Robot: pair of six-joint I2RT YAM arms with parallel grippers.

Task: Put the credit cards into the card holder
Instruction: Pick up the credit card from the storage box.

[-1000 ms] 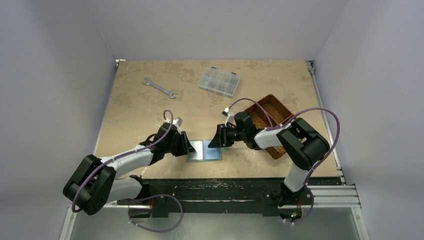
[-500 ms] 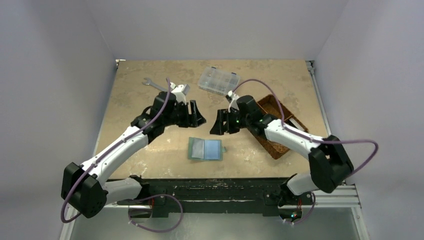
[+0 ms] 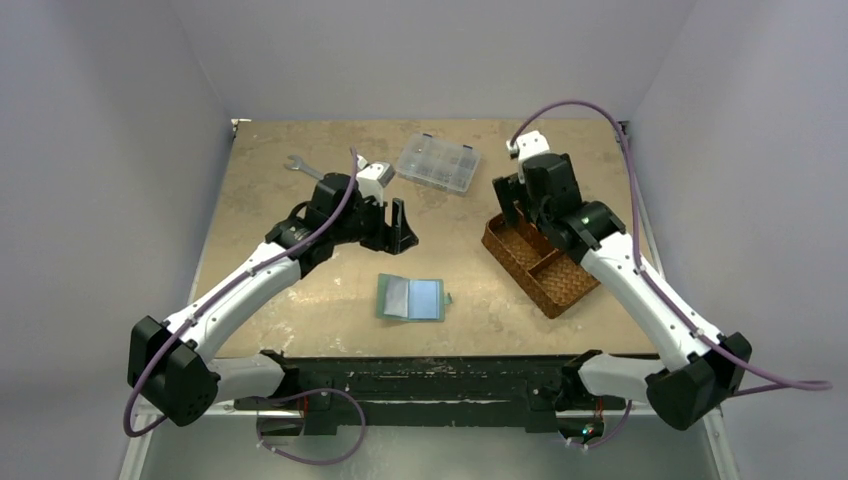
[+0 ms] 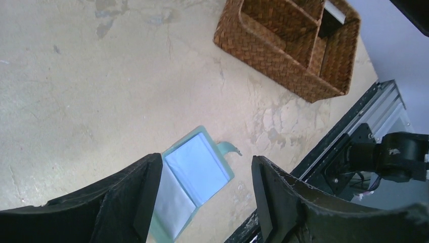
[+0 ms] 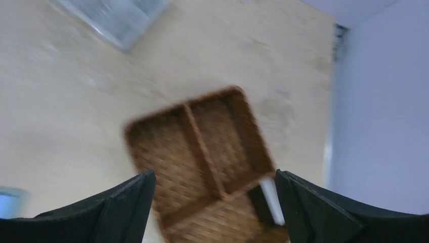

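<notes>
The card holder point(image 3: 410, 297) lies open and flat near the table's front, its pale blue pockets point(image 4: 195, 172) facing up. My left gripper point(image 3: 396, 228) hangs above and behind it, open and empty; in the left wrist view the holder shows between its fingers point(image 4: 146, 195). My right gripper point(image 3: 517, 203) hovers over the brown basket point(image 3: 545, 268), open and empty. A whitish credit card point(image 5: 271, 200) stands on edge in one compartment of the basket point(image 5: 202, 152), and this card point(image 4: 334, 11) also shows in the left wrist view. The right wrist view is blurred.
A clear compartment box point(image 3: 437, 163) sits at the back centre. A wrench point(image 3: 305, 165) lies at the back left, partly behind my left arm. The metal rail point(image 3: 480, 378) runs along the front edge.
Both grippers rose off the card holder and opened. The left arm drew back; the right arm swung right to above the basket. The holder stays open on the table.
</notes>
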